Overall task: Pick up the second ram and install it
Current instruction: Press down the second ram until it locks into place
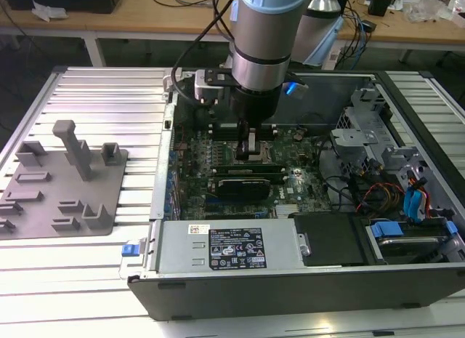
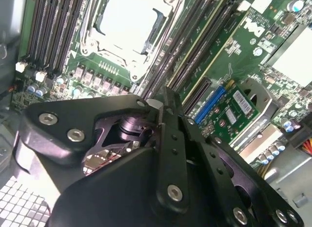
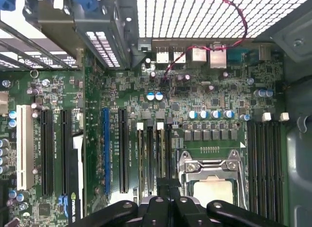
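While your gripper (image 1: 249, 143) hangs over the memory slots (image 3: 153, 154) beside the processor socket (image 3: 212, 175), jaws drawn narrow, the second ram (image 1: 251, 166) seems slotted just beneath it, though you cannot confirm it is fully seated.

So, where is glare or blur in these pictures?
In the exterior view the table slats at the far edge wash out to white. In the first wrist view bright light through the case grille blows it out. In the second wrist view the gripper body is near and soft, and the processor socket shines pale.
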Tool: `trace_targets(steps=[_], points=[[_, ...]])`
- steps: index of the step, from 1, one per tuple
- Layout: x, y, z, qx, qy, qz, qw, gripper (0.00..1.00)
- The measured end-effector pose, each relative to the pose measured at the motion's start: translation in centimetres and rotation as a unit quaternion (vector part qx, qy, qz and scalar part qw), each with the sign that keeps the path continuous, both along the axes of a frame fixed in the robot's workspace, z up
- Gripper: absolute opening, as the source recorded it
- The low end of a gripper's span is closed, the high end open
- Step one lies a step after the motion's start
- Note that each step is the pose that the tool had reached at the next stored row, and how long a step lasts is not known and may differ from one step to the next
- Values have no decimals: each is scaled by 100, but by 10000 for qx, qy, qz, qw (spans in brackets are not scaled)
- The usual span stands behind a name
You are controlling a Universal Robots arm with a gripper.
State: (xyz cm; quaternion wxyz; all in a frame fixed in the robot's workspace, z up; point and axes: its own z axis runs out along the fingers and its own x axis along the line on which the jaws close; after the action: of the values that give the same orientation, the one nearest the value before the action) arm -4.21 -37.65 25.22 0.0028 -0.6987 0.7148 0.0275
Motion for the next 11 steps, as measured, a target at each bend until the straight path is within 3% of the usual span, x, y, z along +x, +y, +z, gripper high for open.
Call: trace_targets(steps=[6,11], points=[[130,0,0,0,0,0,10000,8],[158,0,0,0,0,0,10000,8]])
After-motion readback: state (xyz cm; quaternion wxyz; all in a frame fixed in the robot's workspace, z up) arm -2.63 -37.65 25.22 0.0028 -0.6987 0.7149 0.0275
